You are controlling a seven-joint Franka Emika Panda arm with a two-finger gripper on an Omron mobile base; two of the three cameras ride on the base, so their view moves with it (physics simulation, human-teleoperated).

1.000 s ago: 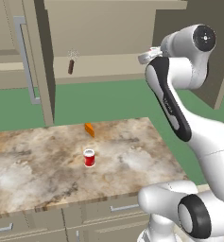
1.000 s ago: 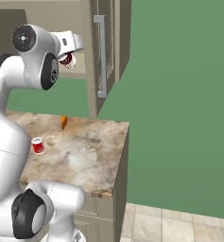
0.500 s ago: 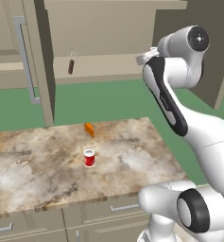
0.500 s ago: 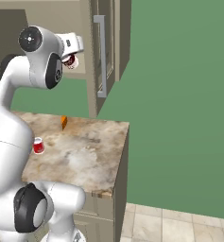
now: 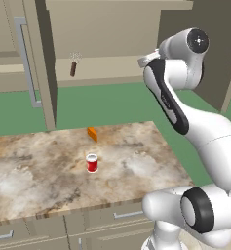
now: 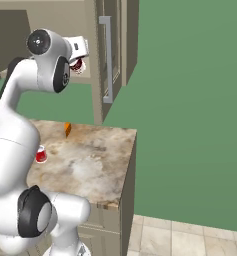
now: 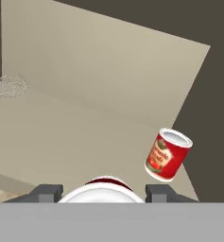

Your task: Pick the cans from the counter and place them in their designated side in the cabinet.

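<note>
Green wall (image 6: 190,100) backs the kitchen, and the marbled counter (image 5: 48,185) sits below the open tan cabinet (image 5: 112,39), whose doors (image 5: 44,63) stand swung out with a grey bar handle (image 6: 107,60).

Item 1, red can (image 5: 91,163): it stands upright near the middle of the counter, apart from everything else. A small orange block (image 5: 92,134) lies behind it toward the wall; the two are not touching.

Item 2, maroon-and-white can (image 7: 104,186): it sits between my fingertips (image 7: 46,193) at the bottom of the hand view, its white rim and dark top just showing. My gripper (image 7: 103,194) is closed on it, one finger on each side. In the right base view, the same can (image 6: 78,65) shows as a dark red patch under my hand, held up level with the cabinet opening.

Item 3, tomato-labelled can (image 7: 168,155): whitish at the rim, red below, it stands on the beige shelf (image 7: 75,132) toward the right side wall of the cabinet, ahead of my gripper. It appears tilted in the hand view; whether that is the can or the camera roll I cannot tell.

Item 4, whisk (image 5: 74,64): it lies on the shelf at the left part of the cabinet interior, wire head to the back, dark handle to the front, well apart from the tomato-labelled can.
</note>
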